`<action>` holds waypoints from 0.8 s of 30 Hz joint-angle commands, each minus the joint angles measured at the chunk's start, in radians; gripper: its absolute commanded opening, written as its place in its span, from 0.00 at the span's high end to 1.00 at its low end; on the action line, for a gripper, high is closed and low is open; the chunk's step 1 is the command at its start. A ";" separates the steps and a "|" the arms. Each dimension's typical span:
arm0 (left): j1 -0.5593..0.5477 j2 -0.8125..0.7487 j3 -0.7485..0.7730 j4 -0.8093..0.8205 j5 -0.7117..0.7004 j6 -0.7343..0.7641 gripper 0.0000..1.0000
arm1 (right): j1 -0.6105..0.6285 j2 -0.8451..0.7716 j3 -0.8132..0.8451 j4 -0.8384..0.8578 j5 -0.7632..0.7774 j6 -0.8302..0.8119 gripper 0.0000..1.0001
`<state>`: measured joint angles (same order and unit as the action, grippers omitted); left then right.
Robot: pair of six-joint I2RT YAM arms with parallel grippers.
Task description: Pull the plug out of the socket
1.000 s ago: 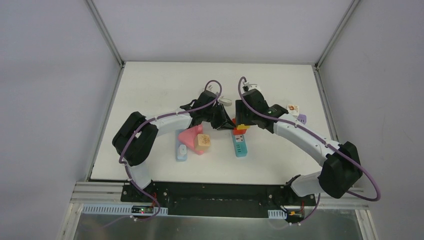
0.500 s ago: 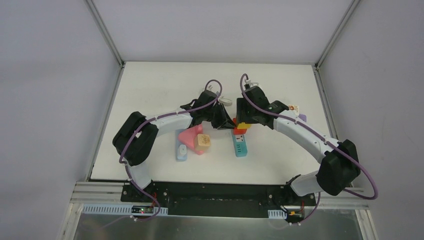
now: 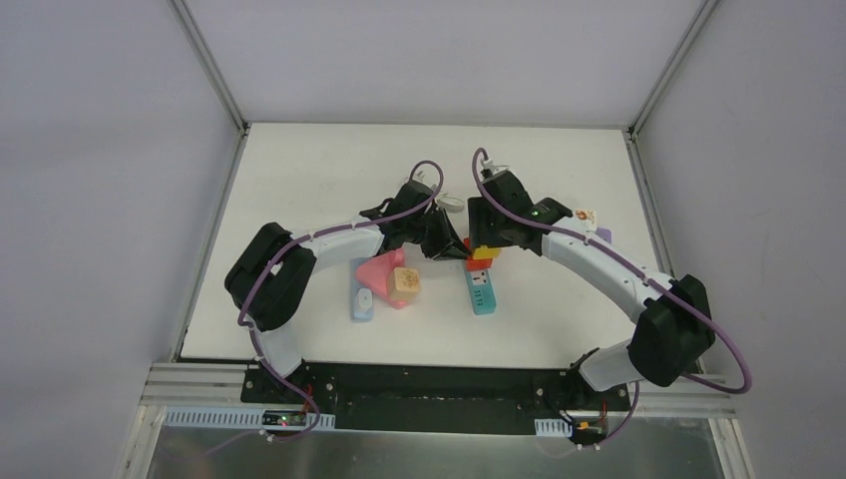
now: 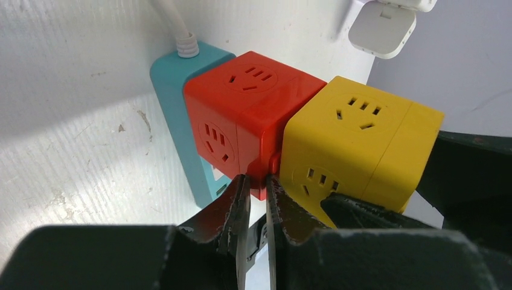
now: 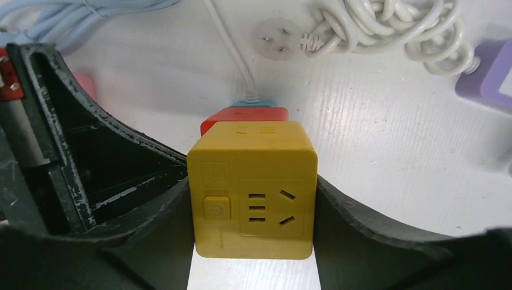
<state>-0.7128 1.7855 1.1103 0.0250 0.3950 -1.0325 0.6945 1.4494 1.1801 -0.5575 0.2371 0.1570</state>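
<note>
Right claw (image 5: 252,244): you have it clamped on the yellow plug cube (image 5: 252,181), one finger on each side.
Left claw (image 4: 256,190): your fingers are together, tips at the lower seam edge of the red cube (image 4: 241,115).
Yellow plug cube: joined to the red cube's top.
Teal strip (image 4: 175,90): under the red cube.
</note>
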 commanded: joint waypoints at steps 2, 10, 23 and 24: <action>-0.017 0.061 -0.046 -0.150 -0.067 0.041 0.87 | -0.081 -0.080 0.126 0.164 -0.264 0.218 1.00; -0.018 0.061 -0.047 -0.149 -0.063 0.042 0.87 | -0.043 -0.045 0.113 0.104 -0.141 0.088 0.97; -0.018 0.069 -0.035 -0.157 -0.059 0.039 0.80 | -0.042 0.014 0.093 -0.055 -0.043 0.155 0.25; -0.018 0.070 -0.034 -0.157 -0.059 0.038 0.80 | -0.042 0.014 0.086 -0.053 -0.045 0.156 0.25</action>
<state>-0.7136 1.7912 1.1103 0.0338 0.3923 -1.0332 0.6468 1.4712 1.2423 -0.6167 0.1795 0.2657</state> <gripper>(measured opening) 0.197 0.741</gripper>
